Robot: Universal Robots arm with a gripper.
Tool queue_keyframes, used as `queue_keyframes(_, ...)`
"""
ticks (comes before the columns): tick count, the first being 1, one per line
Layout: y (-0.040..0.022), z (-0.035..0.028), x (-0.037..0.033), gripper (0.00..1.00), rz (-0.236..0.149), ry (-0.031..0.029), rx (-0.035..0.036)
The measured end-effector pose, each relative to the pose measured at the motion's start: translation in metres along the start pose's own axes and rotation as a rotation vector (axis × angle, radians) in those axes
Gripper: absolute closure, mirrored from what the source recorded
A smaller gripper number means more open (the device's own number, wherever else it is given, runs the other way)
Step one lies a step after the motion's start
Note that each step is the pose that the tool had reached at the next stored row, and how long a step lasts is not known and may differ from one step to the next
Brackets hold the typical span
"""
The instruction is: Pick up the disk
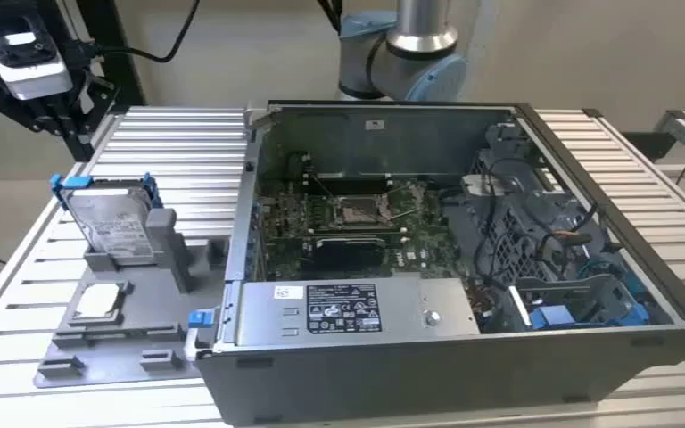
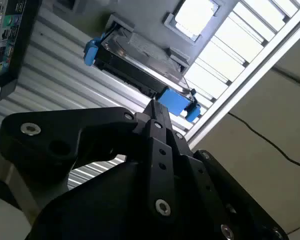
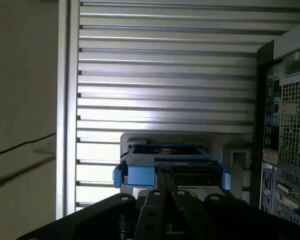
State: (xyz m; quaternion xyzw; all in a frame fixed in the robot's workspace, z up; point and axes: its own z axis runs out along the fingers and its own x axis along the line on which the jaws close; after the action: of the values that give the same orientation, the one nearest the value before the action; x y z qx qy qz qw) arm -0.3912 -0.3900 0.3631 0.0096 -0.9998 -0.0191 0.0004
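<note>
At the exterior view's left, the disk (image 1: 114, 223) is seen standing upright on its edge in a grey holder (image 1: 167, 250) on the ribbed metal tabletop (image 1: 176, 143). Its labelled silver face is turned toward the camera, and a blue plastic frame (image 1: 71, 183) runs along its edges. A small square silver chip (image 1: 96, 301) lies flat lower down on the same grey holder. An open computer case (image 1: 438, 357) stands just beside it, toward the exterior view's right.

The black hand (image 2: 152, 106) is seen in both wrist views, close to the disk and pointed toward its blue-framed upper edge. Its fingertips appear drawn together, and nothing is held between them.

The disk is judged to be rigid and fairly heavy for its size, with smooth metal faces that could slip under a light grip. It is also likely to be sensitive to knocks. The blue frame looks like thin plastic that may flex. A hold is judged best taken across the two flat faces near the free upper edge, midway between the blue corners. Since the lower edge sits in the holder, tilting could jam it.
</note>
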Motion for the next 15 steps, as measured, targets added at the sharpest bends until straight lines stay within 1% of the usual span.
queue_keyframes(11, 0.0, -0.0001, 0.0001, 1.0, -0.002, 0.0002, 0.0001)
queue_keyframes(13, 0.0, 0.0, 0.0006, 1.0, -0.021, 0.0008, 0.0001)
queue_keyframes(15, 0.0, 0.0, 0.001, 1.0, -0.051, 0.0019, 0.0002)
